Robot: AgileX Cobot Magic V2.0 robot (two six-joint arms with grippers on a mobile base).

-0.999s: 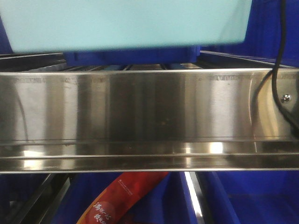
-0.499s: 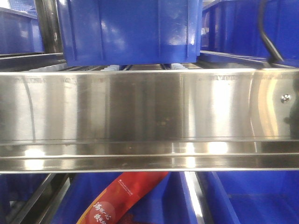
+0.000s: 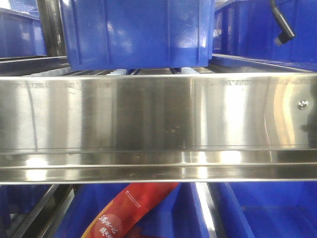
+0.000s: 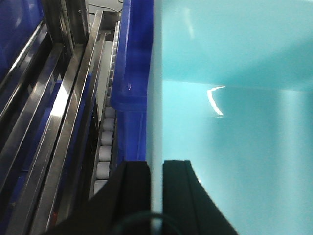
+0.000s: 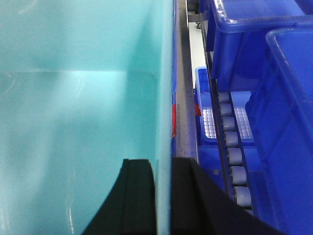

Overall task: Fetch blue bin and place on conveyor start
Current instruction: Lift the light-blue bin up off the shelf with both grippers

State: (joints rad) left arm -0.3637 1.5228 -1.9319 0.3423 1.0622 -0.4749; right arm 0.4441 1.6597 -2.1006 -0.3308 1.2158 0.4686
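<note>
On my left wrist feed, the left gripper (image 4: pixel 156 171) is clamped on the blue bin (image 4: pixel 234 122). Its two black, flat-faced fingers (image 4: pixel 133 186) pinch the bin's thin pale side wall, one inside and one outside. The right gripper (image 5: pixel 163 169) has the same pinch on the bin's opposite wall (image 5: pixel 73 122). The bin is smooth, glossy turquoise plastic with rounded inner corners, and light glints off its floor.

Just outside the bin's left wall is a dark blue crate (image 4: pixel 132 63) with a rounded lip. Beyond that lie a row of small white rollers (image 4: pixel 103 152) and long shiny steel rails (image 4: pixel 63 112). Outside the bin's right wall I see grey rollers (image 5: pixel 229 142) and translucent royal-blue crates (image 5: pixel 254 39) with thick rims.

My front camera is filled by a brushed stainless shelf rail (image 3: pixel 158 119) carrying one bolt (image 3: pixel 302 104). It also shows a ribbed dark blue crate (image 3: pixel 138 32), a black cable end (image 3: pixel 282 32) and a red printed packet (image 3: pixel 131 208).
</note>
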